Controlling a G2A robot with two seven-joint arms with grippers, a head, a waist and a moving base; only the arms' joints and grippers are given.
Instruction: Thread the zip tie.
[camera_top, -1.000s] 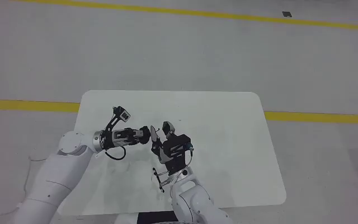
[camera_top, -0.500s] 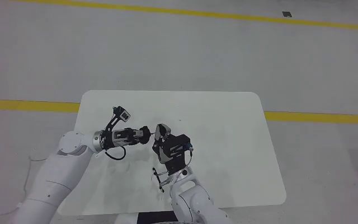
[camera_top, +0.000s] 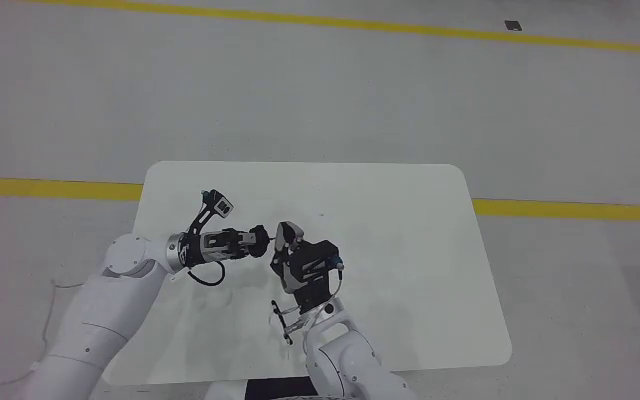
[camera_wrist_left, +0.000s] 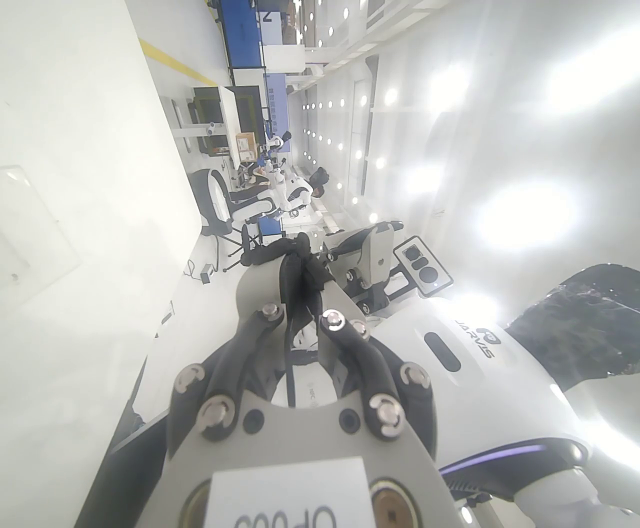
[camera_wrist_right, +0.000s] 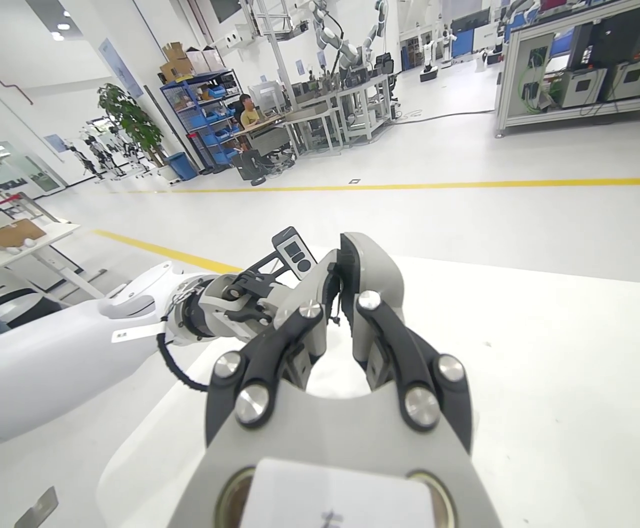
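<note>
Presently, the thin black plastic zip tie is held off the surface. It runs up between the fingers of the left gripper, which is clamped on it. The strap's far end reaches the tip of the right gripper. That gripper's fingers are drawn almost together on a short black piece, which appears to be the same strap. In the top view the two grippers stand tip to tip, the left just beside the right, above the near-middle of the white rounded rectangular surface.

Progress, as a judgement: pickup is done and both ends appear to be in hand, so the work stands at the alignment or insertion stage. No closed loop can be made out. Whether the tail has entered the head cannot be told, as the junction is hidden between the fingertips. What remains is to feed the tail through the head, draw it along, and confirm that it has locked.

Containers: none form part of this job. The zip tie is carried by the grippers alone.
</note>
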